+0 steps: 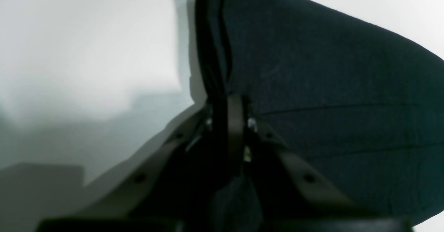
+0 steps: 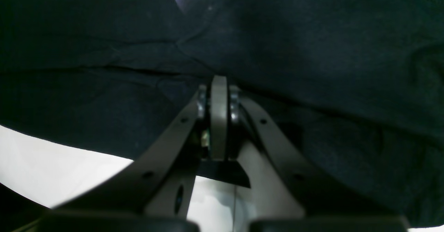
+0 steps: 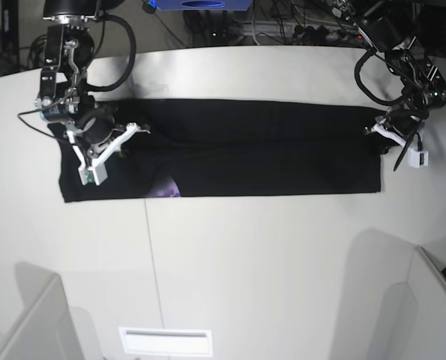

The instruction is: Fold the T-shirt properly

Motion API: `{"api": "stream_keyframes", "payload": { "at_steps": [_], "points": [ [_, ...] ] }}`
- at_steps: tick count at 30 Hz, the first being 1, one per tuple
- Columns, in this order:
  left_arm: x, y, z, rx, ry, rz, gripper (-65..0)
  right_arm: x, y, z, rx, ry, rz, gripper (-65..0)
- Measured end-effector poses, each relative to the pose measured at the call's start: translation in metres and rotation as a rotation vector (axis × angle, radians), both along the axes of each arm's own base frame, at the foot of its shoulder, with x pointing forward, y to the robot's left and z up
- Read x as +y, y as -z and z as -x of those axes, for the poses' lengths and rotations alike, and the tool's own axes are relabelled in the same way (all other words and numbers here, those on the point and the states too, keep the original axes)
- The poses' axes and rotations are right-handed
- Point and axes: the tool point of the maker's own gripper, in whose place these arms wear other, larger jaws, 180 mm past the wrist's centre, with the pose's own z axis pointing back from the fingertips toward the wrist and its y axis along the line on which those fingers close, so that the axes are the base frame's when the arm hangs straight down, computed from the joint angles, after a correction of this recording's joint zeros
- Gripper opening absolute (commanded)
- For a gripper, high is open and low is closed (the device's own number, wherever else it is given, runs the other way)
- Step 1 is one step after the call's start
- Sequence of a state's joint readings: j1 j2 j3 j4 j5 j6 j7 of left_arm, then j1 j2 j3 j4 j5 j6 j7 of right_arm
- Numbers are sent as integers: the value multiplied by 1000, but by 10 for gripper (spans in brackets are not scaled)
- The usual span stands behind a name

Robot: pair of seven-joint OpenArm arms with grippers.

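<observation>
The black T-shirt (image 3: 260, 150) lies as a long folded strip across the white table (image 3: 245, 255). A bit of purple print (image 3: 169, 187) shows at its near edge. At the strip's right end, my left gripper (image 3: 380, 131) is shut on the cloth. In the left wrist view the left gripper (image 1: 227, 100) pinches a doubled edge of the T-shirt (image 1: 329, 86). My right gripper (image 3: 133, 133) is at the strip's left end. Up close the right gripper (image 2: 219, 84) is shut, with creases of the T-shirt (image 2: 312, 34) running into its tips.
Cables and a blue device (image 3: 200, 4) sit beyond the table's far edge. A white slotted plate (image 3: 165, 341) lies near the front edge. Grey panels stand at the front left (image 3: 28, 322) and front right (image 3: 425, 300).
</observation>
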State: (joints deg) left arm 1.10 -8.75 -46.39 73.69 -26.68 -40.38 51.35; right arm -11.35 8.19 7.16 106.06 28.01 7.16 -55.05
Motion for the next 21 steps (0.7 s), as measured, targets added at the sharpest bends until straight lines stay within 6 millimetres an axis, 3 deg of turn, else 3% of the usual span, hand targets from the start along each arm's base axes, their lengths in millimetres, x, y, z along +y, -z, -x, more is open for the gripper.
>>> {"api": "stream_keyframes", "payload": {
  "at_steps": [6,12,15,17,21],
  "points": [
    [7,-3,1,-29,-11,-22,-650,0,2,3,4,1,-2,-650],
    [35,-8,10,7,-11,-98,-650,2,7,11,24,3,-7,-650],
    [44,-12,14,30,2,-140,-650,14,2,11,19,1,-92,-650],
    [49,-19,18,38,4,-185,-650,24,-3,11,15,-6,-168,-650],
    [51,-46,20,1,38,-282,-650,27,-6,10,10,-8,-193,-650]
  ]
}}
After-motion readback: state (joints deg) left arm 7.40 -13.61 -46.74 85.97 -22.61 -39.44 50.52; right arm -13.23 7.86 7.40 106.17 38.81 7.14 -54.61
